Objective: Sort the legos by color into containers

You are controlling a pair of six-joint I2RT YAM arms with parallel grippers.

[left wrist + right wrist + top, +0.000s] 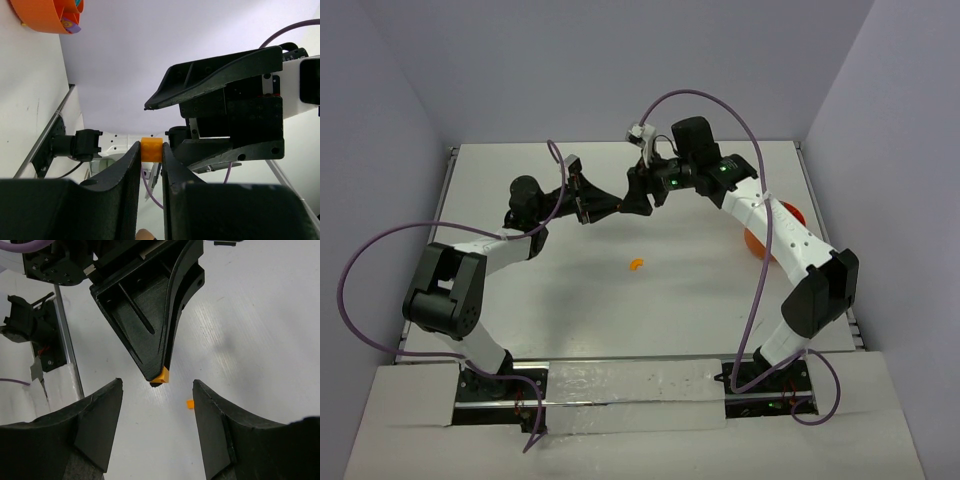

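Step in hand, judged from the pose: a mid-air transfer of one brick from arm to arm.

The left gripper [151, 144] is pinched on a small orange plastic brick [151, 151]. The brick sits at the very tips of the fingers, raised clear of the white table surface [570, 300]. The right gripper [157, 390] faces it tip to tip with its jaws spread. The brick lies in line with the gap between the right fingers and touches neither of them in the right wrist view.

The round orange plastic bowl with inner dividers [42, 17] stands on the right side of the table. In the overhead view it is partly hidden behind the right arm, well apart from the hand-over point. A purple piece [72, 27] shows inside the bowl. A curved orange plastic piece [636, 264] lies loose near the middle of the table, below the two grippers.

Next move, as a judgement: the right gripper should advance until its fingers bracket the exposed part of the brick. It should then close on the brick before the left gripper lets go. Little of the brick projects beyond the left fingertips, so the right fingers must take the free faces without clamping the left fingers. An early release would probably drop the brick onto the table
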